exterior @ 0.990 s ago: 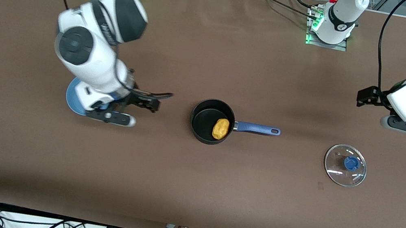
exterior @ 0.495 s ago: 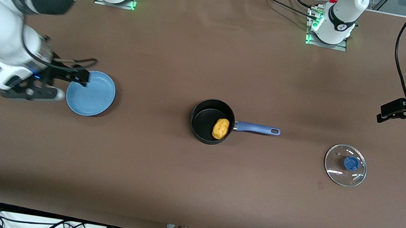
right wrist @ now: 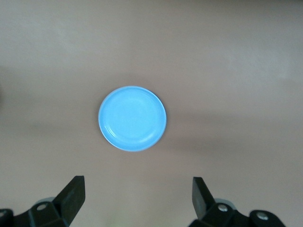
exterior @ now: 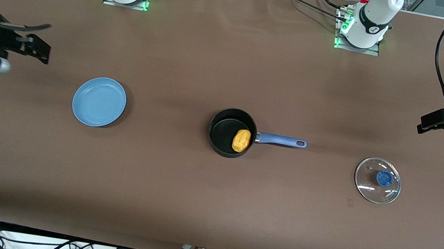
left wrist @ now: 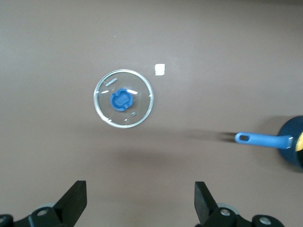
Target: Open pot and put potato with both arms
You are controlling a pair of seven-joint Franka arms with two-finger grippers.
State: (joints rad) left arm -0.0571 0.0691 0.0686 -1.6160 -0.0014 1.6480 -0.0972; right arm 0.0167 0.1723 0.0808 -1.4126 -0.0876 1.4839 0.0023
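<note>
Since a second ago the right arm has swung away from the pot (exterior: 232, 133) toward its own end of the table, uncovering the plate (exterior: 99, 101) it had been above; the right gripper (right wrist: 137, 201) now hangs in the air off that end, fingers spread wide and holding nothing. The left gripper (left wrist: 140, 203) has also drawn back a little toward the left arm's end, high over the table (exterior: 192, 191) near the lid (exterior: 377, 180), its fingers likewise wide apart and empty. Pot, potato (exterior: 241, 140) and lid lie where they lay before. The pot is a small round black saucepan, matte inside, uncovered, with a long straight blue handle (exterior: 281, 141) pointing toward the left arm's end. The potato, a lumpy yellow-orange oval, sits inside the pot against the wall on the handle side. The lid, a clear glass disc with a shiny rim and a blue knob (exterior: 383, 178) at its centre, lies flat well apart from the pot, past the handle's tip. The plate, smooth, round and light blue, lies well apart from the pot toward the right arm's end. The table surface is a plain brown matte sheet.
</note>
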